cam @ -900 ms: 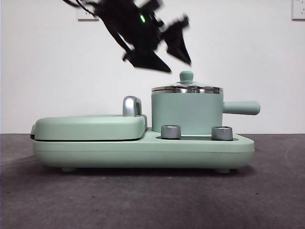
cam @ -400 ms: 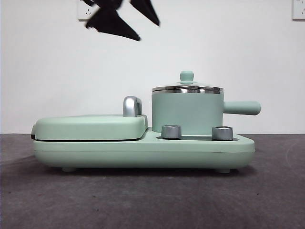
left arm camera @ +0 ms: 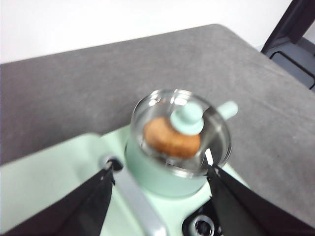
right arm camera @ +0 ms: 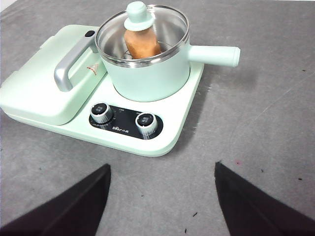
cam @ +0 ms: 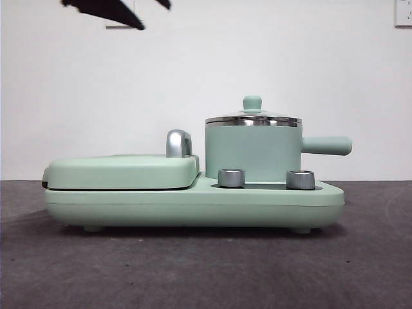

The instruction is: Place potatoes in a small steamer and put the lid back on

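The mint-green steamer (cam: 252, 154) stands on the right of the cooker base, its handle (cam: 327, 145) pointing right. The glass lid (cam: 252, 118) with its green knob (cam: 252, 103) sits on the pot. The orange-brown potato (right arm camera: 141, 43) lies inside, seen through the lid; it also shows in the left wrist view (left arm camera: 170, 137). My left gripper (left arm camera: 160, 189) is open and empty, high above the pot; its black tips show at the front view's top left (cam: 116, 9). My right gripper (right arm camera: 162, 196) is open and empty, back over the table in front of the cooker.
The flat mint-green griddle (cam: 122, 171) with a chrome handle (cam: 178, 143) lies shut on the cooker's left. Two steel dials (cam: 231, 178) stand on the base (cam: 193, 205) in front of the pot. Grey table all around.
The dark arm above the lid has risen and moved left, leaving only its tips at the top left of the front view. The lid and pot have not moved.
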Controlling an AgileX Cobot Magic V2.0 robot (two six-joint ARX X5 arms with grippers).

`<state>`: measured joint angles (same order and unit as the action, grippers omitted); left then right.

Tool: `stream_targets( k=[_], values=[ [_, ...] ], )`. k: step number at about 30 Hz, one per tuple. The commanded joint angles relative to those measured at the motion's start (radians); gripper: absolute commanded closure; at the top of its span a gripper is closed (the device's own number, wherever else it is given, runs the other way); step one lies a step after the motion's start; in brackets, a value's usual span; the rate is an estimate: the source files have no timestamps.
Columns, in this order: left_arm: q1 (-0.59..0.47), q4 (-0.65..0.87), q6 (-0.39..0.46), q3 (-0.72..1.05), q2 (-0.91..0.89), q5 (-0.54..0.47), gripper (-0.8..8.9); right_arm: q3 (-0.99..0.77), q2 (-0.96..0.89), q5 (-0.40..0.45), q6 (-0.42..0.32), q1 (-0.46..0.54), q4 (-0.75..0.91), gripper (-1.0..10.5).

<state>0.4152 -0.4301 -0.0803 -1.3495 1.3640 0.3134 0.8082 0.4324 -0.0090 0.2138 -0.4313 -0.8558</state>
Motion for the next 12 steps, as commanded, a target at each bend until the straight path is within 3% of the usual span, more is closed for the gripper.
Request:
stream_targets(
  k=[1, 12],
  values=[
    [-0.008, 0.010, 0.010, 0.077, -0.061, 0.002, 5.03, 0.003, 0.004, -0.019, 0.002, -0.006, 0.008, 6.2],
    [-0.031, 0.091, -0.128, 0.513, -0.436, 0.001, 5.03, 0.003, 0.071, -0.073, -0.043, -0.006, 0.009, 6.2]
  ],
)
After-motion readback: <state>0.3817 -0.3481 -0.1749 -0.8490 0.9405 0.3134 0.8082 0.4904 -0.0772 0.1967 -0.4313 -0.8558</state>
